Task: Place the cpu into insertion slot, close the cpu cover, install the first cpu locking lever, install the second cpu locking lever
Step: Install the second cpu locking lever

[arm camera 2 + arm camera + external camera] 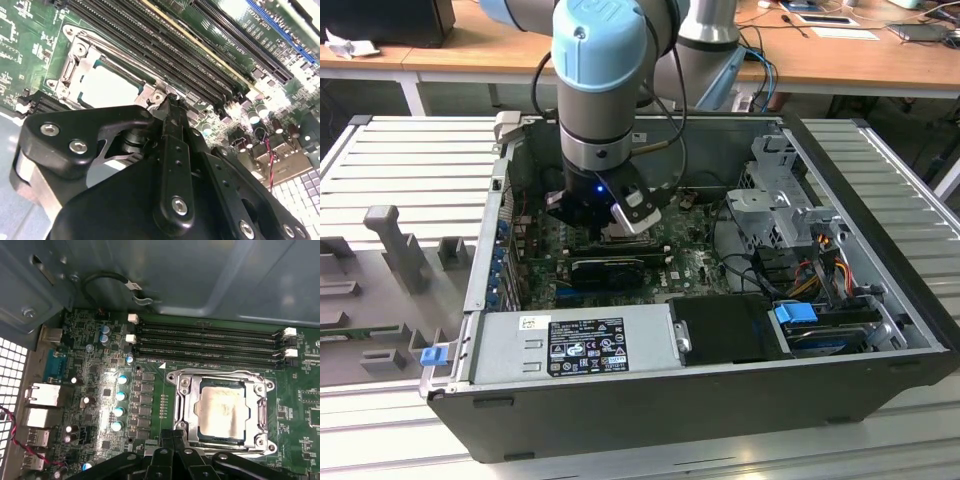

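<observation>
Chip [222, 410] seated in the socket [186, 415] under the closed metal cover [260, 410], just beyond the pincer [173, 434] tips. Fingers [171, 107] pressed together, empty, low over the green board [95, 390].

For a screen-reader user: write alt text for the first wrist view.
A silver-topped cpu sits in the insertion slot on a green motherboard, with the metal cpu cover closed around it. The black gripper is at the socket's near edge, four black memory slots lie beyond, and the grey case wall stands behind.
</observation>
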Available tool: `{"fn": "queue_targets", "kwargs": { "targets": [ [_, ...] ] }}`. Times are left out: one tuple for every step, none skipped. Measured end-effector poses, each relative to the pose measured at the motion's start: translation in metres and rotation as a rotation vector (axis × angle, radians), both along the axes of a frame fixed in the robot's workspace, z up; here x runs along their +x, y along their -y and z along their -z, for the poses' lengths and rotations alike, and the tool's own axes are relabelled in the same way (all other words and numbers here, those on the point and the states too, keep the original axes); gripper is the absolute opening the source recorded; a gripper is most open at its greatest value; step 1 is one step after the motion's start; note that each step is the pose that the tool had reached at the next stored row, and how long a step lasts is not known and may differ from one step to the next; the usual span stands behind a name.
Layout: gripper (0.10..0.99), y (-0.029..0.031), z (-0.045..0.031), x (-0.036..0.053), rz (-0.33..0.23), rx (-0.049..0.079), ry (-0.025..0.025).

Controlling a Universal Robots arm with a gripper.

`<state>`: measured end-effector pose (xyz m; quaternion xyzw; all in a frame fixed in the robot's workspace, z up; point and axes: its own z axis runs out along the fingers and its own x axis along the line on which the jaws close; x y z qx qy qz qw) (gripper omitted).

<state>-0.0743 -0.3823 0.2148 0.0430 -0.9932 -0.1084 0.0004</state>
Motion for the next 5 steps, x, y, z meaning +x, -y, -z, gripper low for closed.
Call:
{"fn": "queue_targets", "kwargs": {
  "targets": [
    [0.106, 0.0, -0.0009, 0.0, 0.0, 0.0, 0.0],
    [0.106, 0.0, -0.0017, 0.0, 0.0, 0.0, 0.0],
    [0.106, 0.0, -0.0031, 0.0, 0.0, 0.0, 0.0],
    [0.106, 0.0, -0.0045, 0.0, 0.0, 0.0, 0.0],
    [0.106, 0.0, -0.0072, 0.0, 0.0, 0.0, 0.0]
  ]
}}
